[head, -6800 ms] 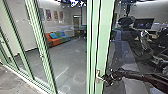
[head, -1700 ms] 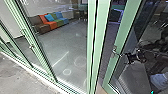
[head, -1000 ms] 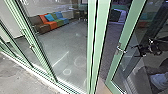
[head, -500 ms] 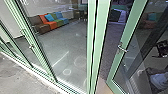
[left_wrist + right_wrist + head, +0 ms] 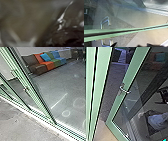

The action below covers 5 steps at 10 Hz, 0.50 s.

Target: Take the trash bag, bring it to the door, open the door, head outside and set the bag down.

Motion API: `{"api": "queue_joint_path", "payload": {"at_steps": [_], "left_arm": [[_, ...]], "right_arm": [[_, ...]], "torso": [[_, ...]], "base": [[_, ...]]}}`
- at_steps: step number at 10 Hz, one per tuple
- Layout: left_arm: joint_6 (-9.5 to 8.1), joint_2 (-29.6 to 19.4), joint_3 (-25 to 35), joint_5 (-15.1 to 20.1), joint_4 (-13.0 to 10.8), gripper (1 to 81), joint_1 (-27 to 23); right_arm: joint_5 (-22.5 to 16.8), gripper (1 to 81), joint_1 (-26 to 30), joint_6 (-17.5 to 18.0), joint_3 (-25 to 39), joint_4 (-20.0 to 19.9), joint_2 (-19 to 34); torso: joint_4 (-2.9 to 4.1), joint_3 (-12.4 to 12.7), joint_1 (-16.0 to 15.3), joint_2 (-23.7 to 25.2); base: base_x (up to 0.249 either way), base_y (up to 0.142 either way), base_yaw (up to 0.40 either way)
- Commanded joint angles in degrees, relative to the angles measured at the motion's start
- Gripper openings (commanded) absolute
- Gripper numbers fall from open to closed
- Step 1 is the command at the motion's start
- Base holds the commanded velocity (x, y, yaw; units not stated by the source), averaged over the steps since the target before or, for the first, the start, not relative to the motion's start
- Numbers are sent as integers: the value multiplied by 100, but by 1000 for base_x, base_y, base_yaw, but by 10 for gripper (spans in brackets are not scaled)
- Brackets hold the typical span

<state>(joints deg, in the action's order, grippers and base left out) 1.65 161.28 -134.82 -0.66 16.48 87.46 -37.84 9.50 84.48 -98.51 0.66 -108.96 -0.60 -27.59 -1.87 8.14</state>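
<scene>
Left gripper: cannot tell whether it is open, closed or clamped on anything.
Dark, glossy, crinkled surface (image 5: 58, 36): in the left wrist view, too blurred to confirm as the trash bag.
Green-framed glass door (image 5: 116, 107): ajar, top cut off.
Curved silver metal handle (image 5: 125, 91): on the door, left of and apart from the right gripper.
Right gripper (image 5: 159, 97): spread, partly cut off.

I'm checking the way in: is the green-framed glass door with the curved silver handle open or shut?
Open: the door stands angled away from the thick green post, with dark floor showing between them.
</scene>
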Motion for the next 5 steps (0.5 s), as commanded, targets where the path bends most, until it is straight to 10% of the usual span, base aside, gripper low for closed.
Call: {"api": "queue_joint_path", "payload": {"at_steps": [1,5], "left_arm": [[38,-43,60,549,-5,10,75],[46,-43,60,549,-22,10,92]], "right_arm": [[-110,811,794,-36,-360,-22,74],[-92,811,776,-291,-387,-48,546]], "torso": [[0,22,0,0],[0,-2,-2,0]], "base": [[0,0,0],[0,0,0]]}}
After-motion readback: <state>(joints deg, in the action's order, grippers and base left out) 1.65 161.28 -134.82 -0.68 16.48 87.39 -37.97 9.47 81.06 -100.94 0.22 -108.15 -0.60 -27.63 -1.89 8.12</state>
